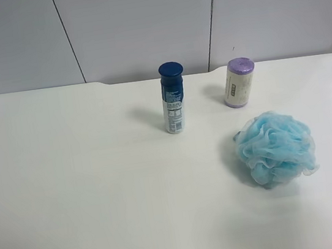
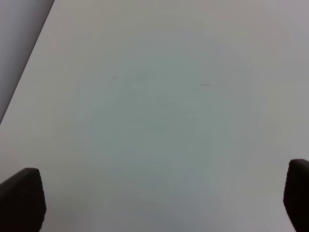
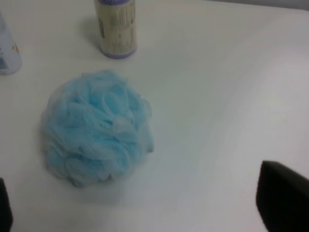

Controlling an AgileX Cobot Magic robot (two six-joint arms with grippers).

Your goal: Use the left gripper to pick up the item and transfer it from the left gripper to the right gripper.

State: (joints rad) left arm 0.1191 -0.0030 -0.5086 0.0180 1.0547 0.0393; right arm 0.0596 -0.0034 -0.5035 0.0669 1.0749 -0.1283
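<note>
A dark-blue-capped spray bottle (image 1: 173,97) stands upright on the white desk (image 1: 70,187). Well apart from it stands a cream canister (image 1: 238,83) with a purple lid.

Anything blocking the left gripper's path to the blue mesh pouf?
Cannot trace it: the left gripper sees only bare white table. The fluffy light-blue mesh pouf sits clear of the blue-capped spray bottle and purple-lidded canister.

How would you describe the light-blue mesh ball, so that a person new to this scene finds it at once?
On the white table stand two upright containers: a blue-capped bottle and a purple-lidded canister. The mesh ball lies just in front of the canister. It alone is soft, ruffled, pale blue and wider than both.
</note>
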